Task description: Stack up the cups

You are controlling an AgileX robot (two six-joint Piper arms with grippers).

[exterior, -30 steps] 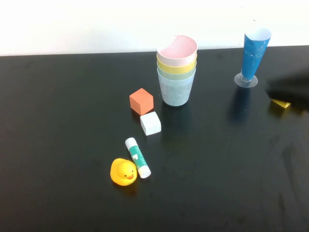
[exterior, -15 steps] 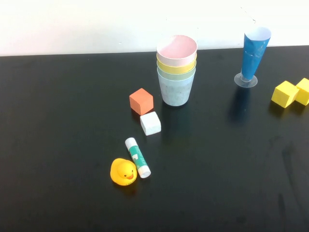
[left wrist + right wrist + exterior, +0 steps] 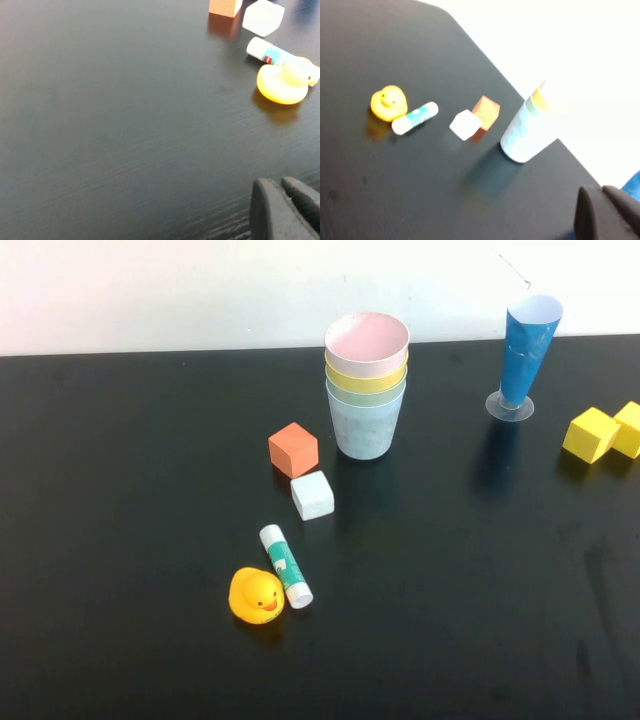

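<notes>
The cups stand nested in one upright stack at the back middle of the black table: light blue at the bottom, pale green, then yellow, with pink on top. The right wrist view shows the same stack. Neither arm appears in the high view. My left gripper is shut with nothing in it, above bare table on the near side of the duck. My right gripper is shut and holds nothing, well clear of the stack.
An orange cube, a white cube, a glue stick and a yellow rubber duck lie in front of the stack to its left. A tall blue cone glass and two yellow blocks stand at the back right.
The dark right arm, a second ago at the right edge over the yellow blocks, has left the high view. The blocks are now uncovered. The cup stack has not moved.
</notes>
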